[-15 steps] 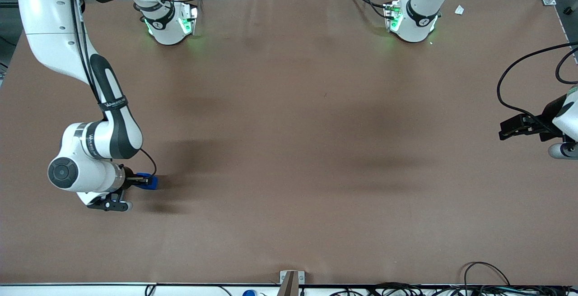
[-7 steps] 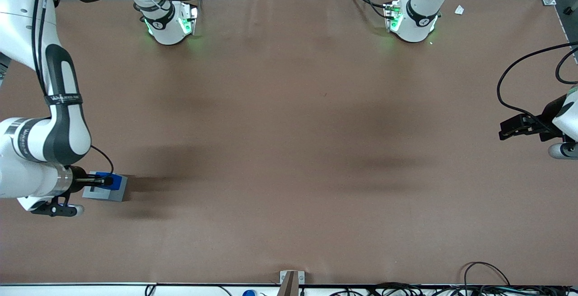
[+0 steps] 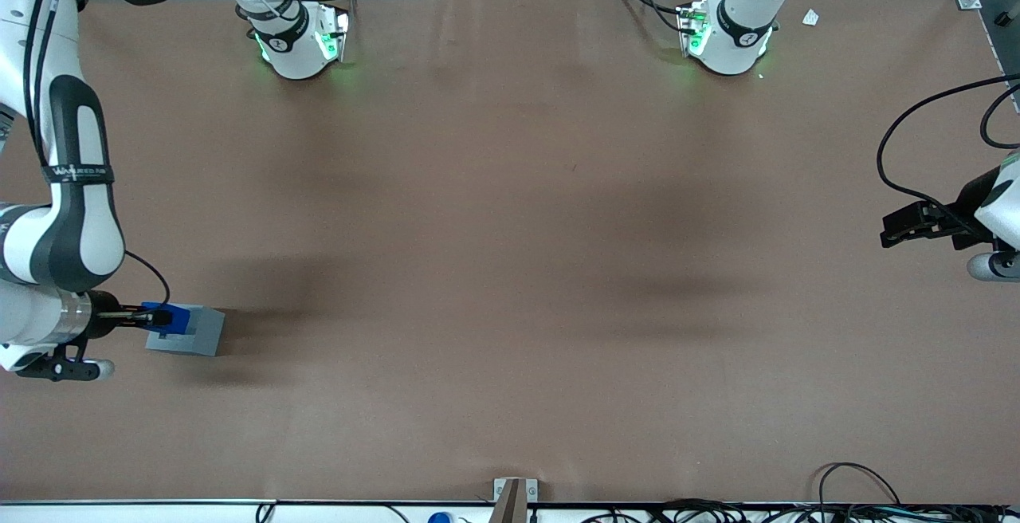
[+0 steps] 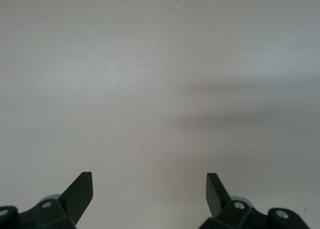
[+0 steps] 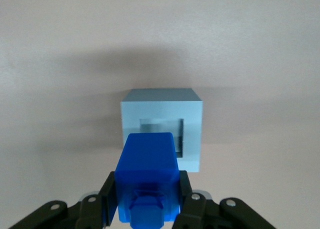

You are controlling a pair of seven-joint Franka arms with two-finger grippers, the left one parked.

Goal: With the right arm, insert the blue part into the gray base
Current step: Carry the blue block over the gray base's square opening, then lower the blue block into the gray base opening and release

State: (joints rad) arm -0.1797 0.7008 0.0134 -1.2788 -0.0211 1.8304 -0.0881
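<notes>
**A big white arm with black parts**

The right arm (image 3: pixel 76 212) is big, white and round, with shiny black parts at its bends. A black band (image 3: pixel 77 172) with white letters wraps around it. A thin black cable (image 3: pixel 151 272) loops near its end. The tool (image 3: pixel 155 317) is black. Its two fingers (image 5: pixel 107 194) have small round screws. The base (image 3: pixel 295 41) glows green.

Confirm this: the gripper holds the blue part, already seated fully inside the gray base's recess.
Not seated. The gripper holds the blue part above the gray base, whose recess is largely uncovered and unfilled, as the right wrist view shows.
</notes>
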